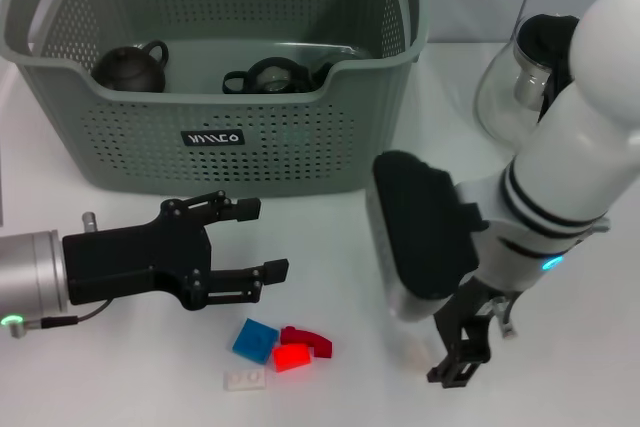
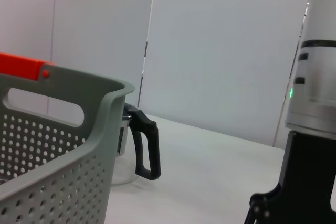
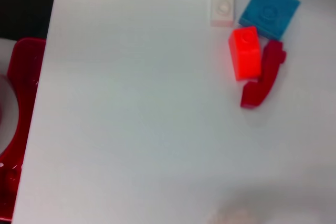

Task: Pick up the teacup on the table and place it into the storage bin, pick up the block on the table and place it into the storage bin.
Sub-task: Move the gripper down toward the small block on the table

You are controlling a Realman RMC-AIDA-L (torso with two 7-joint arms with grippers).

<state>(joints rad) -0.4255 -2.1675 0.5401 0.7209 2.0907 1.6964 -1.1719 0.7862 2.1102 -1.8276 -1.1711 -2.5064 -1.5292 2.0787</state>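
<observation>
blocks [image 1: 278, 346] are what your next move turns on: four small pieces lie clustered on the worktop [image 1: 330, 237] in front of the storage bin [image 1: 215, 137], between the two arms. in the head view you have a blue square piece [image 1: 255, 339], a bright red block [image 1: 291, 356], a darker red curved piece [image 1: 312, 340] touching it, and a white two-stud plate [image 1: 245, 379] nearest the robot.

your left gripper [image 1: 250, 239] hovers just above and to the robot's left of the cluster, its fingers spread wide with nothing between them, pointing across toward the right arm. the blocks lie slightly beyond its fingertips and closer to the robot's body, so i judge this arm the nearer one.

your right gripper [image 1: 462, 359] hangs over the worktop on the other side of the cluster, a little farther from it; its fingers stand wide open. its wrist camera looks straight down on the cluster, where the bright red block's long axis runs roughly parallel to the white plate.

teacup: the bin already holds a dark teapot [image 1: 130, 67] and another dark handled vessel [image 1: 268, 77], possibly the cup, though that cannot be confirmed. a glass kettle [image 1: 515, 87] stands beside the bin, behind the right arm.
</observation>
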